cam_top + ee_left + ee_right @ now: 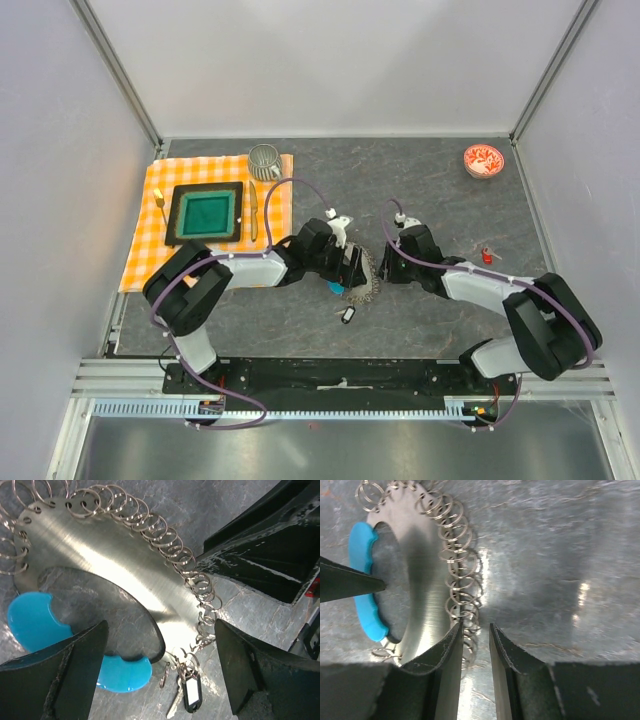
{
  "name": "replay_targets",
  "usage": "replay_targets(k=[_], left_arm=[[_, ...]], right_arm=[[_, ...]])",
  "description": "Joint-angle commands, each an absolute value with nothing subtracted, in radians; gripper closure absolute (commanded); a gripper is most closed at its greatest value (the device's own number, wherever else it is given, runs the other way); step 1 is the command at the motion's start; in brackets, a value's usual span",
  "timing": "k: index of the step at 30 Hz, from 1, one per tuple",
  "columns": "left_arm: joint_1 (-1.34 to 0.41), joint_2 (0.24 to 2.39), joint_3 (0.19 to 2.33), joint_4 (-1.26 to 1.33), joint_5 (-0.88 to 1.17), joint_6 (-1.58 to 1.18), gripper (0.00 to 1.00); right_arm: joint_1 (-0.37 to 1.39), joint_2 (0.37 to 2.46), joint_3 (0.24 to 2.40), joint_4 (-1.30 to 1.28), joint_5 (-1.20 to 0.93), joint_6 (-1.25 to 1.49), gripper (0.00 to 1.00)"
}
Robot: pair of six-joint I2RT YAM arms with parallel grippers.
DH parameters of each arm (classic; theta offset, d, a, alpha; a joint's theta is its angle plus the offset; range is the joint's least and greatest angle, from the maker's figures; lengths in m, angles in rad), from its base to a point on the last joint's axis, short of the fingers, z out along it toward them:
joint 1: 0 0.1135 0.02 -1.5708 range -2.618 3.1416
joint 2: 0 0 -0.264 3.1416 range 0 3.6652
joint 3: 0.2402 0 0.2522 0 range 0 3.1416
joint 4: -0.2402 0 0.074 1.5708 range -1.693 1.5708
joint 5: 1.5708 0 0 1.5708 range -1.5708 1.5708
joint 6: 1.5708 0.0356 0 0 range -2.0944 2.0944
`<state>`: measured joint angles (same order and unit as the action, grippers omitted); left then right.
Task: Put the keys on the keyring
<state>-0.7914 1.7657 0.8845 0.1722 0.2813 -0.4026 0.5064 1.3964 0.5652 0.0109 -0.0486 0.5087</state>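
Grey slate desk [430, 190], one keyring [115, 565] mid-desk between both arms. Two keys seen: one black-white tagged key [191, 696] at its end, one red key [487, 255] apart, right side. Left fingers [60, 670] spread wide, holding nothing. Right fingers [445, 670] nearly closed at the rings, grip unclear.

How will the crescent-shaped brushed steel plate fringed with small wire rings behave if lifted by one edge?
The brushed steel plate looks rigid, so it should probably lift as one piece. Its loose wire rings and the white-tagged key will likely dangle and swing. The smooth metal may slip when pinched.
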Motion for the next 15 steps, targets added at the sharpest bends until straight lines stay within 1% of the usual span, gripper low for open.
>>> replay_targets(k=[1,7,10,12,15], left_arm=[[-0.799,1.727,0.784,0.179,0.281,-0.503,0.06],[-0.802,1.660,0.703,0.277,0.276,-0.569,0.06],[-0.802,1.631,0.675,0.305,0.282,-0.581,0.06],[-0.804,1.591,0.663,0.316,0.273,-0.578,0.06],[-0.804,1.516,0.641,0.314,0.250,-0.561,0.06]], right_arm=[[0.503,1.433,0.561,0.127,-0.190,0.538,0.66],[0.506,1.543,0.638,0.158,-0.244,0.525,0.66],[0.505,1.600,0.698,0.146,-0.230,0.508,0.66],[0.506,1.598,0.733,0.102,-0.197,0.483,0.67],[0.505,1.545,0.738,0.034,-0.166,0.453,0.64]])
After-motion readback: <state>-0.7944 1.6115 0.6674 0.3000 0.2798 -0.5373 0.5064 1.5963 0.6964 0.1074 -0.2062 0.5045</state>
